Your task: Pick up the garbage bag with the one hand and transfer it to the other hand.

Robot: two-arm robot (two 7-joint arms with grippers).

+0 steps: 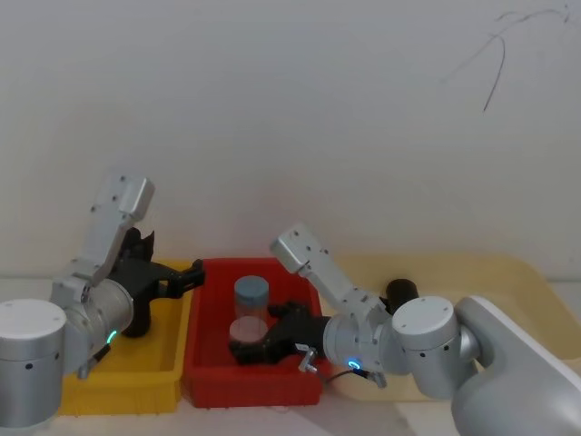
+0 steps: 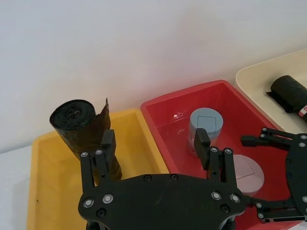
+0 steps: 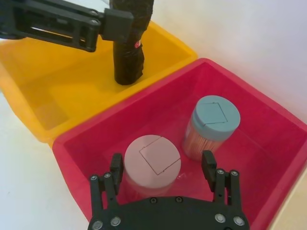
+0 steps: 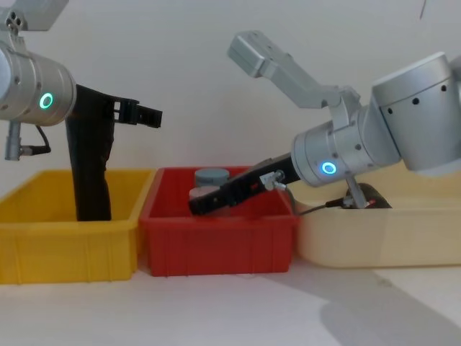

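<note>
Garbage bag (image 2: 84, 132) upright in yellow bin (image 2: 48, 182) — base hidden; left gripper (image 2: 153, 143) released beside it; right gripper (image 3: 163, 167) released over red bin (image 3: 268, 143).

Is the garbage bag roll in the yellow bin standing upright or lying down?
Upright: the garbage bag stands on end in the yellow bin, its top above the rim.

You are looking at a test bench in a lab, not a home. A bare white wall (image 1: 290, 109) stands behind a white table (image 4: 288, 310). On it a yellow bin (image 4: 65, 238), a red bin (image 4: 216, 241) and a cream tray (image 4: 374, 234) sit in a row.
</note>
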